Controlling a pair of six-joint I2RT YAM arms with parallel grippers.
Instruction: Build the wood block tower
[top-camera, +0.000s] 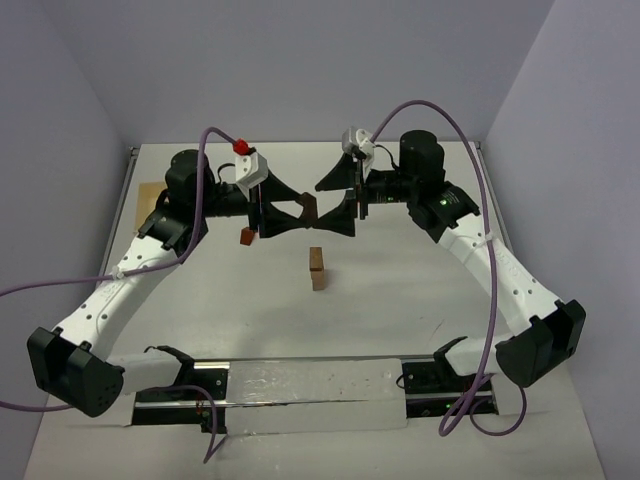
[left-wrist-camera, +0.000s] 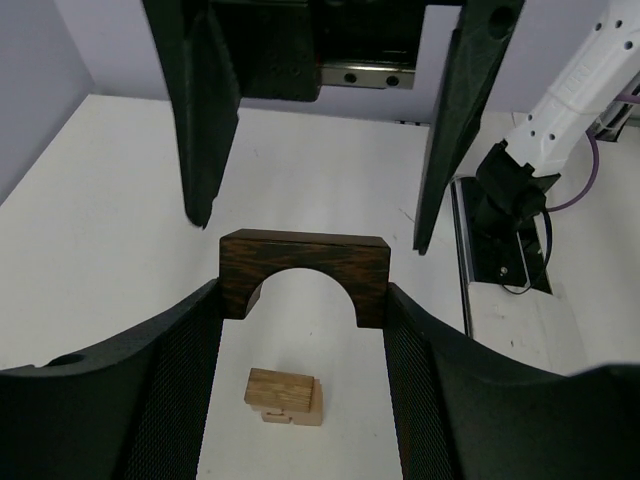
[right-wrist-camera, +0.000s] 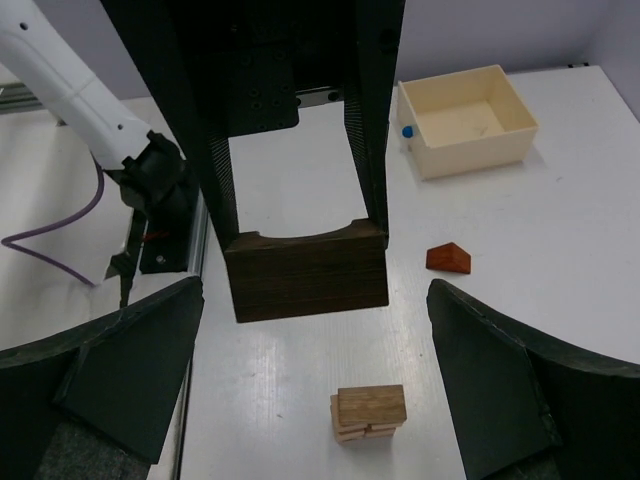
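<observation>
My left gripper (top-camera: 288, 215) (left-wrist-camera: 303, 300) is shut on a dark brown arch block (top-camera: 308, 210) (left-wrist-camera: 303, 272) and holds it in the air above the table, arch opening facing sideways, toward the left gripper. My right gripper (top-camera: 336, 213) (right-wrist-camera: 315, 290) faces it, jaws wide open on either side of the arch (right-wrist-camera: 305, 278) without touching it. A short stack of pale tan and orange-brown blocks (top-camera: 317, 268) (left-wrist-camera: 285, 396) (right-wrist-camera: 370, 412) stands on the table below and nearer the bases. An orange-brown wedge (top-camera: 246, 236) (right-wrist-camera: 449, 259) lies alone under the left arm.
A shallow pale wooden tray (right-wrist-camera: 465, 120) (top-camera: 148, 195) sits at the far left of the table, partly hidden behind the left arm, with a small blue-capped item (right-wrist-camera: 407, 130) beside it. A metal rail (top-camera: 320, 385) runs along the near edge between the arm bases.
</observation>
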